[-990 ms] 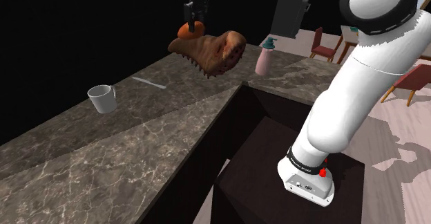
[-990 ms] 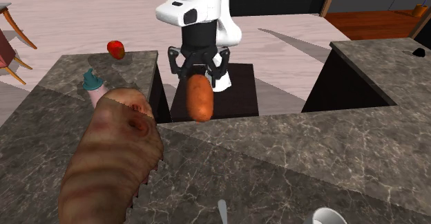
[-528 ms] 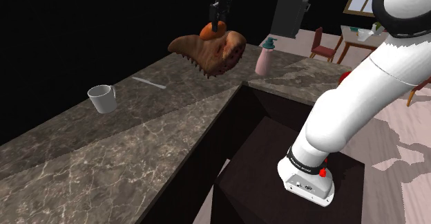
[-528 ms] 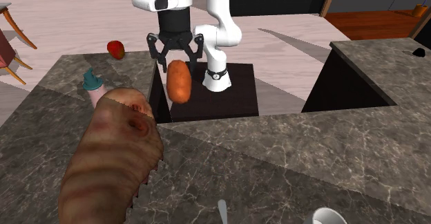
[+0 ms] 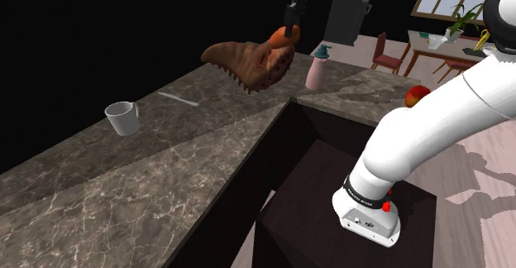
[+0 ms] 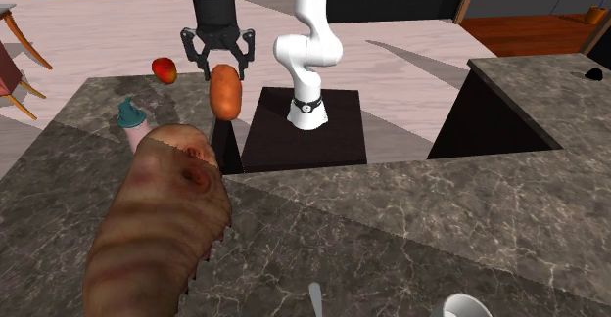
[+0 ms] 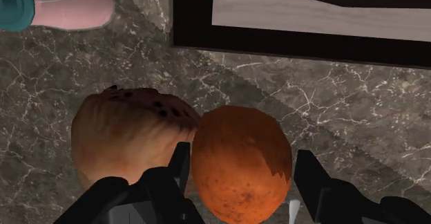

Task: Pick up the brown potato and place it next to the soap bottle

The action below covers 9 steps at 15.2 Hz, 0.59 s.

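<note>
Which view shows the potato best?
The second exterior view: nearly the whole potato hangs from the gripper. The wrist view shows its rounded end, clasped; the shoulder view, a small orange patch below the gripper.

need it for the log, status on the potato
Fingers shut on potato, above the counter. Soap bottle close, potato not yet down. Brown loaf beside it may crowd the spot.

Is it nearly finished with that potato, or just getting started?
Roughly halfway. Done: the orange-brown potato is off the counter, clasped in the tool. In hand: it hangs in the air by the large brown lump, short of the pink soap bottle. Left: lowering it onto the counter next to the bottle and letting go.
</note>
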Motion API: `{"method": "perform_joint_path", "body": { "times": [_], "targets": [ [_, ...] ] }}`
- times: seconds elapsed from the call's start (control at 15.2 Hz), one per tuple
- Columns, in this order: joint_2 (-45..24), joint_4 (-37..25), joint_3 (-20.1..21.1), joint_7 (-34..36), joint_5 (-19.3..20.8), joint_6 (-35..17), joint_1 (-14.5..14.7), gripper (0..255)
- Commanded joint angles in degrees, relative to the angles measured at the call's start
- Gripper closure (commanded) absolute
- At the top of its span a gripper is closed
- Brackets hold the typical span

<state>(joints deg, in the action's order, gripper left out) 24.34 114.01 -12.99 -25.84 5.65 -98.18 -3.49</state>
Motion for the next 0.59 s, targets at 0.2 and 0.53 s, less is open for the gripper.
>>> {"method": "perform_joint_path", "body": {
  "times": [0.2,0.53],
  "targets": [
    [4.0,2.7,-4.2,-5.9,1.9,0.8,-2.3,255],
    [7.1,4.0,-8.7,-12.0,4.2,1.9,-4.6,255]
  ]
}}
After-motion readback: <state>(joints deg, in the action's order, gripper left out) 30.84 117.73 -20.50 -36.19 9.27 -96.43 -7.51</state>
